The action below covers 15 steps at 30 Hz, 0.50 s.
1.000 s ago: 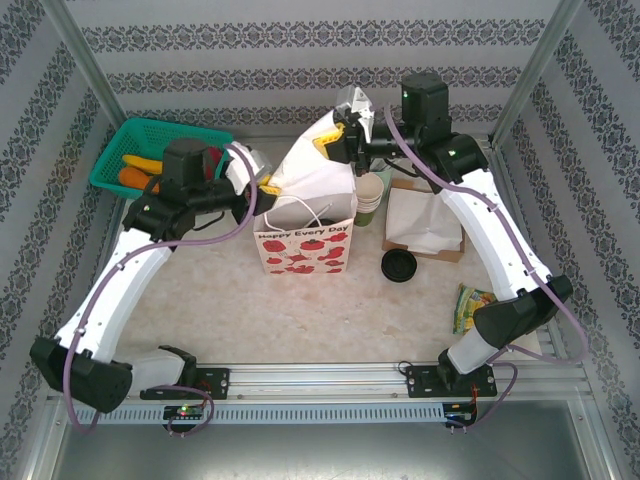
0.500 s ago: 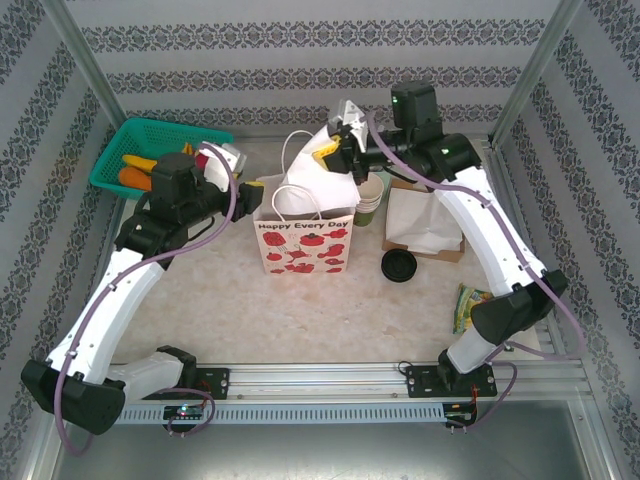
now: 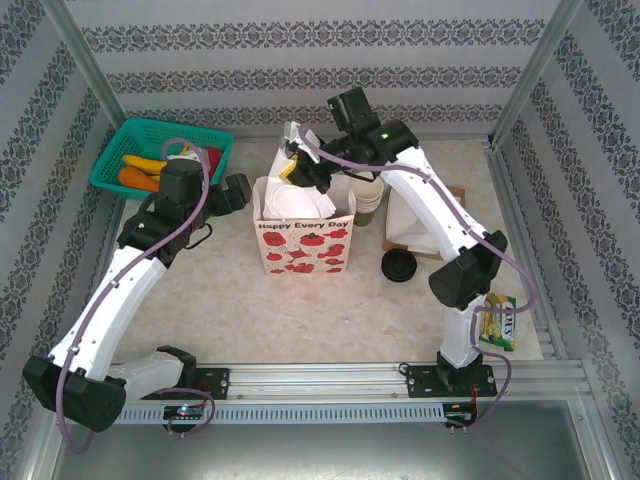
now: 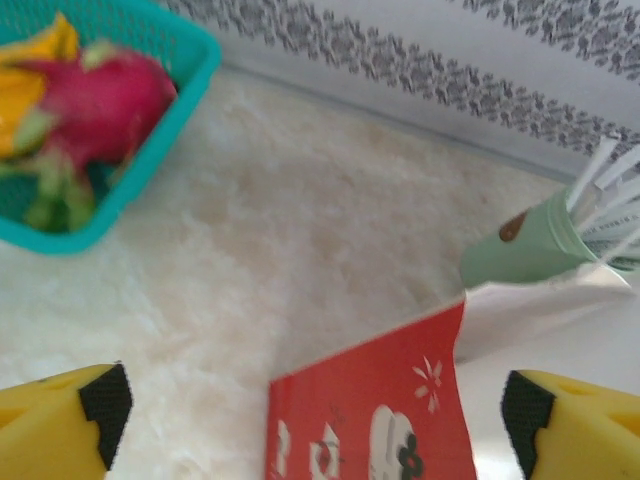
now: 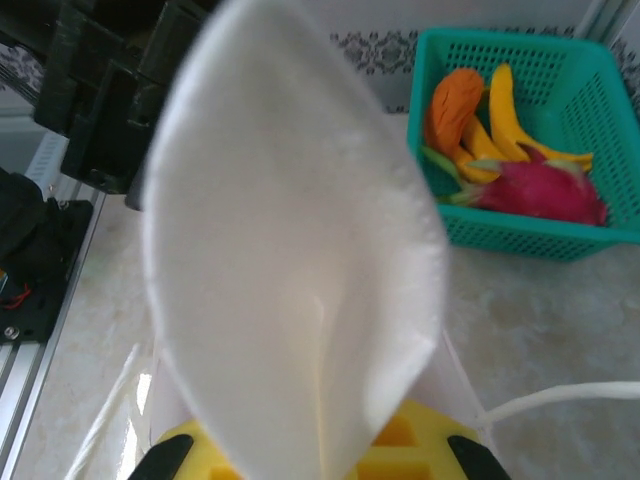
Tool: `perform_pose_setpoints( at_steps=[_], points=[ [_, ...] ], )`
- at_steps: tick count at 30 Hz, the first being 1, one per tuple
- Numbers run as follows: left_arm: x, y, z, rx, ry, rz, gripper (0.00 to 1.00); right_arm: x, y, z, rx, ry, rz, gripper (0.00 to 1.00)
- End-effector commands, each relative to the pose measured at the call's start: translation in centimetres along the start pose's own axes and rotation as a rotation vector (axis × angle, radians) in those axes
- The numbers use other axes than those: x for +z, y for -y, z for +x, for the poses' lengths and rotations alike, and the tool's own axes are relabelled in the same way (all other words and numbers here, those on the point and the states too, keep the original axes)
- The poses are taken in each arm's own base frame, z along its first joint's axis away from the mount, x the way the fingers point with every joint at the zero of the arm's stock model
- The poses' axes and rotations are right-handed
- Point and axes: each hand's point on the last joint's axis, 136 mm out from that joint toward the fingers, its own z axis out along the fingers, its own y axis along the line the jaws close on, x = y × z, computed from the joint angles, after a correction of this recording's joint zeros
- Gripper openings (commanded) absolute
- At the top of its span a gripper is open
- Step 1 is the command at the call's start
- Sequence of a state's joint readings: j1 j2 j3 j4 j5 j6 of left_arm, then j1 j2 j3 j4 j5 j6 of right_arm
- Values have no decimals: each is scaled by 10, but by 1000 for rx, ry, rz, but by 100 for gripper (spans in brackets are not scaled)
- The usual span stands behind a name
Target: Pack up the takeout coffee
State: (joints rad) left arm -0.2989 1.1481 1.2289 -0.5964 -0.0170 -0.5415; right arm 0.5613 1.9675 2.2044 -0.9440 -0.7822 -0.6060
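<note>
Our left claw (image 3: 241, 190) hangs released, jaws wide, just left of the bag (image 3: 305, 245) in mid-frame. Our right claw (image 3: 294, 168) is clenched on a white sheet (image 5: 300, 250) above the bag's mouth. Green cups (image 3: 368, 203) stand just right of the bag, half behind the right arm; we cannot single out the coffee among them. We judge it light, thin-walled, easily crushed or spilled: hold its sides below the rim, upright, gently.

The paper bag (image 3: 305, 245), white with a red fruit print and "Happy Every Day" lettering, stands upright mid-table with its mouth open. Just beside its right side, outside it, stand green paper cups (image 3: 368, 205). They are partly hidden, so a single cup cannot be told apart.
</note>
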Motion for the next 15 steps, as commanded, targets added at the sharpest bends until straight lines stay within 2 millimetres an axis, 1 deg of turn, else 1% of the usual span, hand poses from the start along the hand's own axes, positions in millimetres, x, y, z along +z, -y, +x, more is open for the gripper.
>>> perform_pose_setpoints(
  at_steps=[1,4,6,12,15],
  points=[
    [-7,18,9,-132,-88,93,91,8,-4,2,5,-51,7,0],
    [-8,23,15,-140,-123,125,86,20,8,9,67,-108,92,0],
    [-8,26,18,-128,-140,145,85,25,13,12,104,-120,126,0],
    [0,34,28,-102,-200,183,77,41,8,15,202,-123,123,0],
    [7,39,33,-97,-236,202,70,49,10,17,275,-132,146,0]
  ],
)
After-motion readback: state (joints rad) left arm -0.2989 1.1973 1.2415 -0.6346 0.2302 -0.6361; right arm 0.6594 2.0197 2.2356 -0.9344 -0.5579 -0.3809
